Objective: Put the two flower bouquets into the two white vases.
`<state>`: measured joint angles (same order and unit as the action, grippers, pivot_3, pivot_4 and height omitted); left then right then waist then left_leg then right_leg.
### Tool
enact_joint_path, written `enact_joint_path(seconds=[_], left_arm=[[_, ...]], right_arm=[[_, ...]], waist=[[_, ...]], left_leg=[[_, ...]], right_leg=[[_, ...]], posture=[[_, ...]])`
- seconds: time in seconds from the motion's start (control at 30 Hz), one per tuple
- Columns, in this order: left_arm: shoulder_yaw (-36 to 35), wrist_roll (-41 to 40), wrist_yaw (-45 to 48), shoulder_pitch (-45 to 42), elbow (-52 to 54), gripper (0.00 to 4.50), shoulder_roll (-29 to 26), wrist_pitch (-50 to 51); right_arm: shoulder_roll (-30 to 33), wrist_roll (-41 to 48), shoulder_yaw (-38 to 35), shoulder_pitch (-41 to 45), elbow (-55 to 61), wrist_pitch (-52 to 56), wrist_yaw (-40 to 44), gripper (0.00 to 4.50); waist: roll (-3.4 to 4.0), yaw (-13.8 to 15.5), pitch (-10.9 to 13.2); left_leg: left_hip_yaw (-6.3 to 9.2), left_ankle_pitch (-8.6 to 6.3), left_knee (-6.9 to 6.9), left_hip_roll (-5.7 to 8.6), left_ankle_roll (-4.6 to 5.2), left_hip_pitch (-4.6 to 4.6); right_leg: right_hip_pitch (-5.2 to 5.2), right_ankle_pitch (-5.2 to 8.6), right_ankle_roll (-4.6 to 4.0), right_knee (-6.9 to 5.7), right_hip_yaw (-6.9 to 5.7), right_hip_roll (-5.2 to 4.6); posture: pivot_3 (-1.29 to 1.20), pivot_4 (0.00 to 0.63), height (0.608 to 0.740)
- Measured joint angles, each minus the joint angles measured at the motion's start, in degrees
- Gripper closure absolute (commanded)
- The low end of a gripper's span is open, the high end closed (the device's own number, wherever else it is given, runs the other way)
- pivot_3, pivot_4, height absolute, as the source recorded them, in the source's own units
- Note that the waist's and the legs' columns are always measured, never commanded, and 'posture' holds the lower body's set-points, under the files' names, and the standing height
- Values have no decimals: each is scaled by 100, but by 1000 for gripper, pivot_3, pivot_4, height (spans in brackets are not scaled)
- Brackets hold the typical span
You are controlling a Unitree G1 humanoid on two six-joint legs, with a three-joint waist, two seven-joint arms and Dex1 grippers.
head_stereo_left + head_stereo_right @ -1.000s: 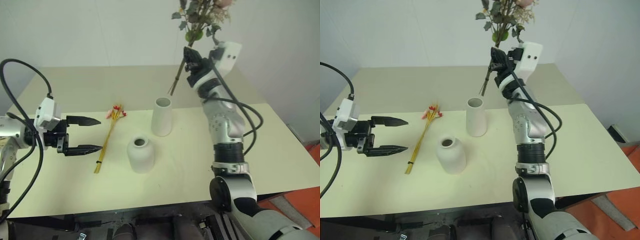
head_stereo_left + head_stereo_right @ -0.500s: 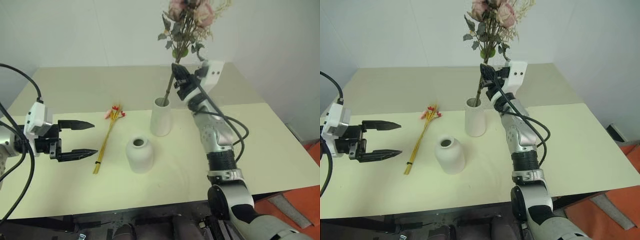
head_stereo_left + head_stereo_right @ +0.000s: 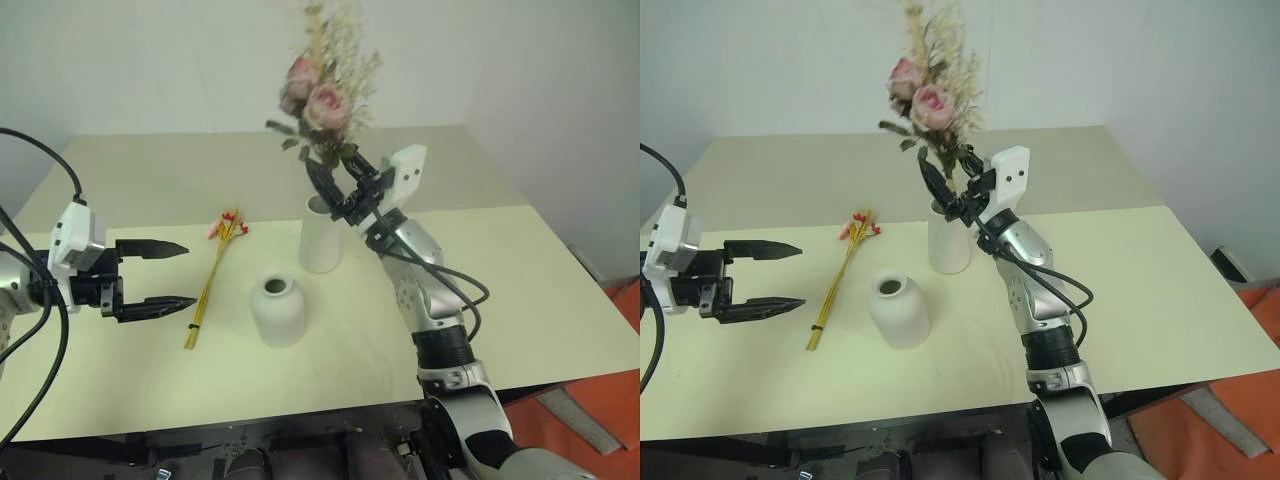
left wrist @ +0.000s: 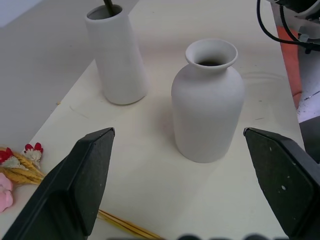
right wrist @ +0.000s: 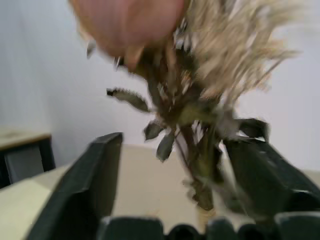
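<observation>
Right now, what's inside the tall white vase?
The bushy bunch of pink roses stands in the tall white cone vase. Its stem ends are hidden inside.

rose bouquet (image 5: 190, 100) between spread fingers (image 5: 95, 185); pink bloom (image 5: 127, 22) above; blurred

I'm looking down on a pale cream table (image 3: 560, 300) with a seam running across it behind the taller vase. Three things rest on its top — the taller tapered white vase (image 3: 322, 240) near the middle, the shorter rounded white vase (image 3: 278, 311) just in front of it, and the thin bundle of yellow stalks (image 3: 212, 282) lying flat to their left, red and pink blooms pointing away.
</observation>
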<state>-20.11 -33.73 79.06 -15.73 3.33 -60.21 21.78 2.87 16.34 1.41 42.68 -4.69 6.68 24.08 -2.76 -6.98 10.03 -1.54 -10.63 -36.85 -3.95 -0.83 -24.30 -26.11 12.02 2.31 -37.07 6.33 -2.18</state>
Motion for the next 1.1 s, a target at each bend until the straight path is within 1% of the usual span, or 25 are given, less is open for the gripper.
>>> enact_joint_path(seconds=[0.03, 0.13, 0.23, 0.3, 0.33, 0.37, 0.4, 0.47, 0.53, 0.57, 0.63, 0.7, 0.83, 0.93, 1.03, 1.1], left_arm=[[13, 23, -139, -16, 3, 0, 41, 43], [174, 256, -1016, -138, 55, 0, 348, 360], [480, 516, -2148, -356, 213, 0, 620, 1153], [740, 815, -3080, -639, 445, 0, 933, 1693], [926, 1107, -3654, -786, 613, 0, 1131, 1973], [1054, 1308, -4026, -876, 700, 0, 1262, 2153], [1217, 1474, -4464, -1054, 777, 0, 1483, 2501], [1438, 1573, -4926, -1371, 829, 0, 1776, 3144], [1699, 1602, -5254, -1944, 730, 0, 2064, 3886], [1806, 1655, -5377, -2188, 651, 0, 2159, 4104], [2156, 1844, -5623, -2762, 259, 0, 2316, 4567], [2352, 1993, -5762, -2987, -40, 0, 2372, 4830], [2670, 2044, -5857, -3286, -534, 0, 2623, 5455], [2828, 2070, -5867, -3538, -972, 0, 2685, 5723], [2986, 2182, -5864, -3600, -1332, 0, 2695, 5701], [3045, 2219, -5817, -3620, -1663, 395, 2747, 5695]], right_arm=[[73, -44, 47, -112, 137, 59, 2, 22], [587, -58, 135, -707, 857, 526, 117, 22], [1028, 4, 100, -1025, 1493, 1214, 120, 22], [1266, 76, -29, -1174, 1889, 1544, 82, 22], [1419, 81, -114, -1243, 2102, 1714, 64, 22], [1524, 102, -190, -1274, 2230, 1834, 66, 22], [1748, 258, -349, -1340, 2446, 2091, 83, 22], [2173, 554, -667, -1425, 2757, 2592, 149, 22], [2687, 891, -1020, -1459, 2997, 3158, 281, 22], [2887, 1045, -1154, -1454, 3089, 3371, 359, 22], [3543, 1486, -1416, -1498, 3344, 3872, 676, 22], [3992, 1833, -1660, -1554, 3525, 4170, 964, 22], [4900, 2739, -2471, -2215, 3688, 4787, 1739, 22], [5325, 2996, -3004, -2735, 3804, 4895, 2089, 22], [5433, 3065, -3283, -2994, 3856, 4921, 2131, 22], [5437, 3208, -3420, -3075, 3896, 4977, 2095, 0]], waist=[[0, 18, 0], [0, 134, 0], [-2, 176, -1], [-3, 222, -1], [-3, 251, -1], [-3, 286, -2], [-4, 309, -2], [-5, 330, -2], [-8, 381, -1], [-8, 401, -1], [-7, 428, -1], [-8, 388, -1], [-9, 414, 0], [-10, 429, 0], [-10, 414, 0], [-11, 411, 1]], left_leg=[[0, 0, 0, 0, 0, 0], [0, 1, -3, 2, -2, -2], [0, 2, -5, 2, -3, 0], [3, 2, -6, 3, -4, 3], [3, 2, -7, 4, -4, 4], [3, 3, -7, 7, -4, 5], [4, 3, -7, 8, -5, 4], [6, 3, -9, 9, -5, 1], [11, 3, -12, 14, -5, 0], [12, 3, -12, 17, -5, 2], [16, 3, -11, 21, -5, 8], [19, 3, -6, 21, -4, 19], [30, 2, -7, 26, -4, 13], [33, 3, -11, 30, -4, 15], [39, 2, -11, 35, -5, 33], [46, 2, -9, 40, -5, 54]], right_leg=[[1, 0, 0, 0, -2, -1], [3, 1, 3, 3, -1, -2], [3, 2, 8, -2, 0, -1], [5, 6, 19, -4, -1, 0], [6, 9, 24, -4, -1, 0], [6, 12, 30, -4, 1, 0], [7, 14, 34, -3, 1, 0], [7, 13, 33, -2, 2, 0], [9, 13, 34, 1, 1, 0], [11, 14, 36, 1, 2, 0], [16, 20, 47, 3, 3, 0], [23, 23, 49, 6, 11, 6], [27, 26, 53, 9, 8, 5], [31, 26, 56, 10, 9, 4], [48, 25, 58, 9, 11, 4], [70, 27, 59, 11, 11, 4]], posture=[[0, 150, 740], [0, 150, 740], [0, 150, 740], [0, 150, 740], [0, 150, 740], [0, 150, 740], [0, 150, 740], [0, 150, 740], [0, 150, 740], [0, 150, 740], [0, 150, 740], [0, 150, 740], [0, 150, 740], [0, 150, 740], [0, 150, 740], [0, 150, 740]])
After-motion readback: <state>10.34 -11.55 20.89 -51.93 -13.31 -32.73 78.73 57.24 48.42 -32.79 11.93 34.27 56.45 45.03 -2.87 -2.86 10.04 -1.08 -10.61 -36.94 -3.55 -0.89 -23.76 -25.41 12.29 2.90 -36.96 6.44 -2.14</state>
